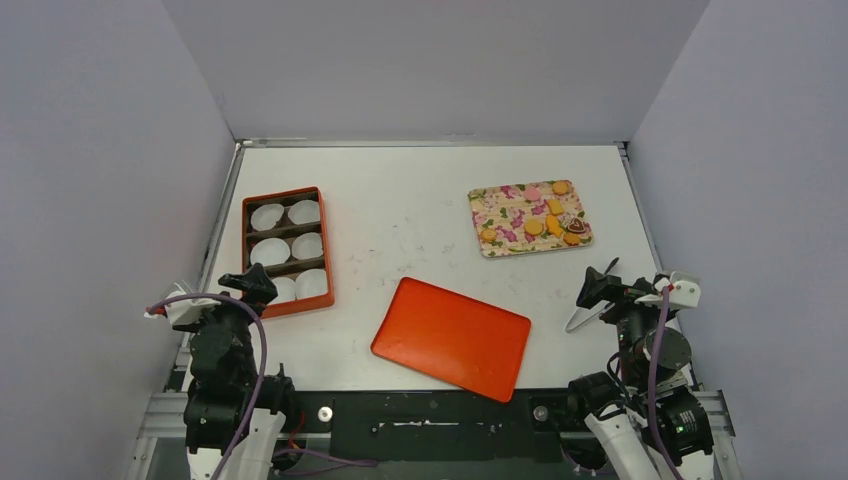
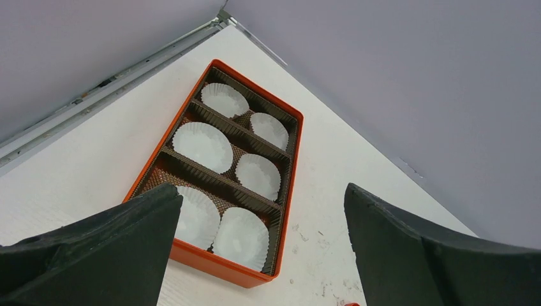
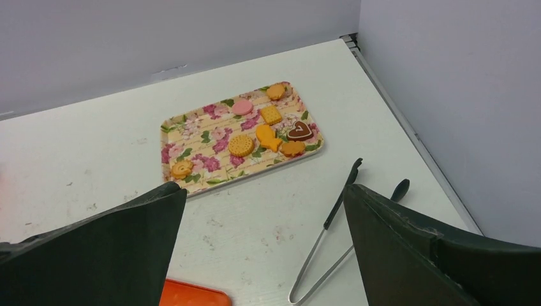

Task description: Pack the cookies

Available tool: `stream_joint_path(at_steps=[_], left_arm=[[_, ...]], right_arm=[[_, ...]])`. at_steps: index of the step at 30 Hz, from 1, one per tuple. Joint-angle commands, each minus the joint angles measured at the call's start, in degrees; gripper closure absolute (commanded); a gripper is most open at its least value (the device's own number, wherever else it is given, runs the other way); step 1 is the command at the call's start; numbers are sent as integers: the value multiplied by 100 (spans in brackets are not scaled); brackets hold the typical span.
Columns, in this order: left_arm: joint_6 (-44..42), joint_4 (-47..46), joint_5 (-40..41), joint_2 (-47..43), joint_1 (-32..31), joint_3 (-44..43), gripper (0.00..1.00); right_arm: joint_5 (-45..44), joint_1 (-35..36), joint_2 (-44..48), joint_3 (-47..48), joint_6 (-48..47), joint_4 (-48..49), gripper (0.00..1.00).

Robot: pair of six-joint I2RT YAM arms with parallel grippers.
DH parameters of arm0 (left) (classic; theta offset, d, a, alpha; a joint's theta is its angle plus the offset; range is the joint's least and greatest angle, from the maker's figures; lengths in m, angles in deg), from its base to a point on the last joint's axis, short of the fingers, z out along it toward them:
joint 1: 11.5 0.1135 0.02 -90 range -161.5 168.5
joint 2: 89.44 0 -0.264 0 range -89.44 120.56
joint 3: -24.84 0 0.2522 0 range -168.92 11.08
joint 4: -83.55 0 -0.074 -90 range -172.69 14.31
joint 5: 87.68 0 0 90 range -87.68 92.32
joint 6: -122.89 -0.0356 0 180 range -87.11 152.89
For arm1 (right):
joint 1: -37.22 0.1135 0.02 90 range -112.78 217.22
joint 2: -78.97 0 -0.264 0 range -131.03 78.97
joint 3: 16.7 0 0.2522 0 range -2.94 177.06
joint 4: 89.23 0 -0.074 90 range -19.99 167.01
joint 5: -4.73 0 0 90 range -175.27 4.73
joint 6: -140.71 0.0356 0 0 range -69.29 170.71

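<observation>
The cookies (image 1: 534, 227) (image 3: 241, 145) lie loose on a flowered tray (image 1: 500, 246) (image 3: 204, 137) at the far right of the worktop (image 1: 420, 220). There seem to be 8 of them, though the small ones are hard to count from above. None is in the box (image 1: 326, 250) (image 2: 291, 191), which sits at the far left with 6 white paper cups (image 1: 268, 216) (image 2: 203, 145) in it. An orange lid (image 1: 450, 338) lies flat between the 2 arms.

The right gripper (image 1: 600, 290) (image 3: 263, 191) hangs with its jaws wide apart and nothing between them. The tray is ahead of it and a little to its left, well apart. The tray's long side runs across the worktop, so the cookies are spread sideways in front of these jaws. A pair of tongs (image 1: 590, 312) (image 3: 335, 207) lies just beside the right gripper, with its long axis pointing away toward the tray's near right corner.

The left gripper (image 1: 250, 285) (image 2: 263, 191) is also spread wide and empty. It hovers over the near end of the box, whose long axis runs away from it.

The right arm is clearly the nearer one to the cookies and the left arm to the cups, so the first pick looks like the right arm's job.
</observation>
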Motion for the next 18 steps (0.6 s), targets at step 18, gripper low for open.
stream_joint_path(at_steps=[18], left_arm=[[-548, -354, -1697, 1491, 106, -376, 3]], right_arm=[[-153, 39, -254, 197, 48, 97, 0]])
